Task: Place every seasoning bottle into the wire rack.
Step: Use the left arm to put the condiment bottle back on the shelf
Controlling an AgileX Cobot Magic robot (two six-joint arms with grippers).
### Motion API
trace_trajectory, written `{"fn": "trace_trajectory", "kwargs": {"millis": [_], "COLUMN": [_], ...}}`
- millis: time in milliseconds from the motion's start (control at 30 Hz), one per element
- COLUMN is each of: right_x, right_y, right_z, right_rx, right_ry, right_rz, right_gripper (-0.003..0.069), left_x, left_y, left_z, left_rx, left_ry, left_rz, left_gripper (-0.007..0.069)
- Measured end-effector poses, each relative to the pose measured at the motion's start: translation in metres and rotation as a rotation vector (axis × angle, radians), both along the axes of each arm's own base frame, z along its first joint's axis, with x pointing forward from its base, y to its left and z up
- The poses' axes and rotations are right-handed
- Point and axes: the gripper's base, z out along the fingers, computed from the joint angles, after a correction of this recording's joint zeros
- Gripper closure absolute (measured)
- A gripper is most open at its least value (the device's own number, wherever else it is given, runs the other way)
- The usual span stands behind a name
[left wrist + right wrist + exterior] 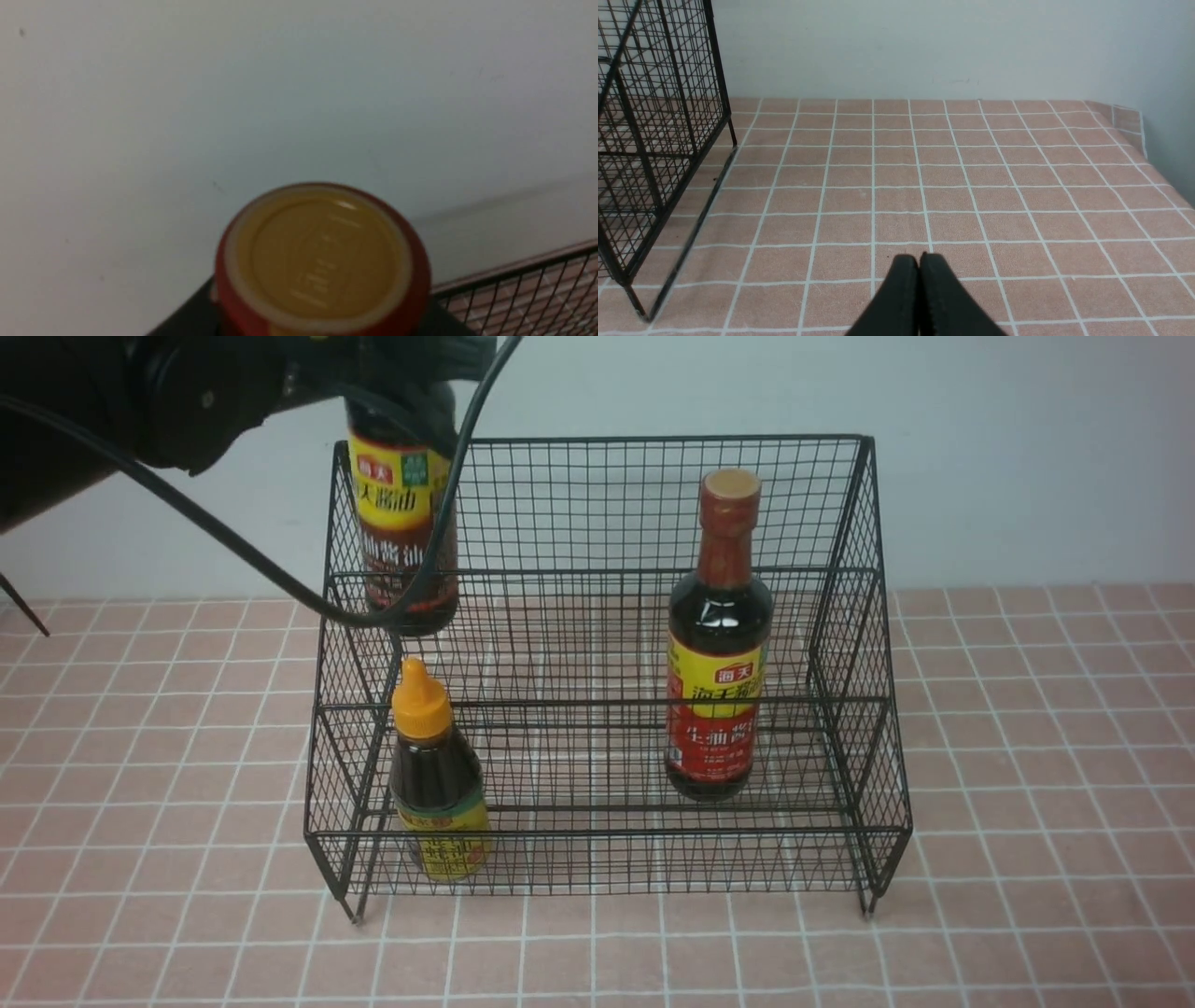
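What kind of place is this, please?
Probably a staged test bench, not a real kitchen: a tile-patterned cloth on a table against a bare wall, holding only a wire rack with seasoning bottles.

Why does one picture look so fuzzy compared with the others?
Left wrist view: the bottle cap sits very close to the lens, so it blurs. Front view: sharp, evenly lit, with slight glare on the tall bottle. Right wrist view: crisp tiles, soft shadows under the wire rack.

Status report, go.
Left gripper shut on tall bottle at wire rack top tier. Right gripper shut, empty. Two bottles already racked. Nothing blocking.
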Motion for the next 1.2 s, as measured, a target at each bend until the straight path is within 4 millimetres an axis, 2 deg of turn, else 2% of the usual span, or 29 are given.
{"fn": "trace_trajectory", "kwargs": {"millis": [167, 400, 700, 900, 1067, 1133, 1200], "right_x": [0.0, 0.0, 0.0, 0.0, 0.0, 0.0, 0.0], "right_y": [0.0, 0.0, 0.0, 0.0, 0.0, 0.0, 0.0], "right_z": [0.0, 0.0, 0.0, 0.0, 0.0, 0.0, 0.0], "right_rx": [0.0, 0.0, 0.0, 0.001, 0.001, 0.001, 0.001], "right_ry": [0.0, 0.0, 0.0, 0.0, 0.0, 0.0, 0.0], "right_rz": [0.0, 0.0, 0.0, 0.0, 0.0, 0.0, 0.0], "right_gripper": [0.0671, 0.0671, 0.0671, 0.0671, 0.0671, 0.0671, 0.0671], "left_x": [-0.002, 0.004, 0.018, 0.019, 0.017, 0.015, 0.007], "left_y": [0.004, 0.003, -0.002, -0.002, -0.002, -0.001, 0.003], "left_z": [-0.012, -0.025, -0.055, -0.055, -0.044, -0.04, -0.022], "left_rx": [-0.012, 0.005, 0.027, 0.029, 0.029, 0.044, 0.073], "left_ry": [0.13, 0.184, 0.264, 0.268, 0.221, 0.206, 0.15], "left_rz": [0.054, 0.066, 0.072, 0.075, 0.066, 0.063, 0.06], "left_gripper": [0.0365, 0.0365, 0.0365, 0.0351, 0.0209, 0.0185, 0.0157]}}
